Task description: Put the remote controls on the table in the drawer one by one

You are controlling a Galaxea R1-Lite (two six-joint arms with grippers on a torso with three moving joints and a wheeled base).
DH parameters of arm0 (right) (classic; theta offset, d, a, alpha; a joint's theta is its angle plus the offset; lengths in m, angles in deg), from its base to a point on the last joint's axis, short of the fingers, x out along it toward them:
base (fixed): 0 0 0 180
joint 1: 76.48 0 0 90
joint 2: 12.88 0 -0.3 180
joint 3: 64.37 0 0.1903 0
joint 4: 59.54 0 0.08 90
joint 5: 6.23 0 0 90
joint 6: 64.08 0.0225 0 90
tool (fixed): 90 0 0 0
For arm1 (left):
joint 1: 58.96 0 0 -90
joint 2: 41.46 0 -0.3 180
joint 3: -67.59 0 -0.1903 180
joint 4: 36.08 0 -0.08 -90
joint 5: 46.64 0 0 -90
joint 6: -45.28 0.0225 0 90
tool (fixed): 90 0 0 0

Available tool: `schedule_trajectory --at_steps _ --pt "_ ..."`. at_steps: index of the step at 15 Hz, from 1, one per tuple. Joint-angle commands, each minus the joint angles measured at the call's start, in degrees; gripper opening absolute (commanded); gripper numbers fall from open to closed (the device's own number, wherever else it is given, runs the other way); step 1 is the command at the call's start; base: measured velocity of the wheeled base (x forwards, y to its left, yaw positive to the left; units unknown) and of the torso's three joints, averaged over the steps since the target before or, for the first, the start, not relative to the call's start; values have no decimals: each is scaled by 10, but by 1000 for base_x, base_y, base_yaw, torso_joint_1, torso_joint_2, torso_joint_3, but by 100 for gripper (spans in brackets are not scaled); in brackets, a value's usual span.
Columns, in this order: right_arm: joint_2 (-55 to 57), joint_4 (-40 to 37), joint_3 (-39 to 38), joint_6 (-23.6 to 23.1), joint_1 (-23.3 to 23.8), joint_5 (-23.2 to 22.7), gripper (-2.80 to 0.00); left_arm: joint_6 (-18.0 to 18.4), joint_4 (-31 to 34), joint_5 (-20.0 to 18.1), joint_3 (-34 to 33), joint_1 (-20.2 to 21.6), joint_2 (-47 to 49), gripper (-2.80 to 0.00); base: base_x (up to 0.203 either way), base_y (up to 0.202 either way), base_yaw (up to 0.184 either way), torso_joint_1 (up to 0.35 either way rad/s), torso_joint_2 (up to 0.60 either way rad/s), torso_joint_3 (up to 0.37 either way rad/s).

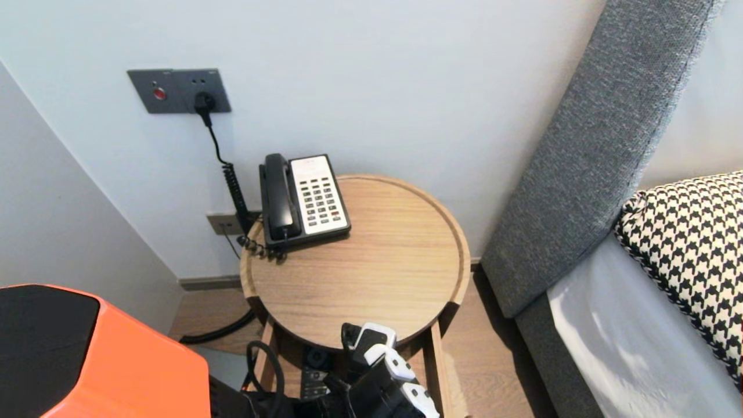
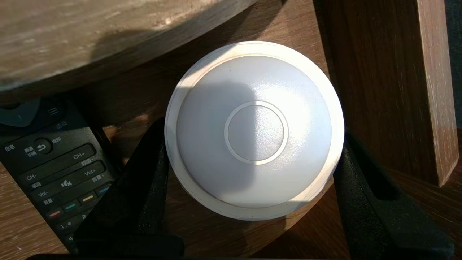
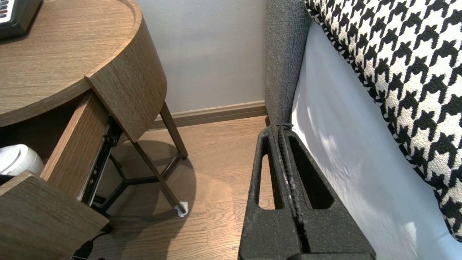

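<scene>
Though head view hides dome [image 2: 254, 131], left claw [image 2: 252, 130] clamps it wide; right claw [image 3: 279, 134] shut.

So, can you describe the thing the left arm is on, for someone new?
Under the round wooden bedside table, the drawer stands pulled out. Inside, between the left jaws, is a white dome with a ringed centre disc. The black remote beside it is flat and buttoned.
</scene>
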Motion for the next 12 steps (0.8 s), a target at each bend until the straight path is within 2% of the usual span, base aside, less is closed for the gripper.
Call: schedule_trajectory --at_steps 1,12 --pt "0 0 -16 0 0 0 -280 -2 0 -1 -5 1 2 -280 0 0 0 0 0 0" --pt "1 0 -16 0 0 0 -280 -4 0 -2 -23 -2 -8 -280 0 0 0 0 0 0"
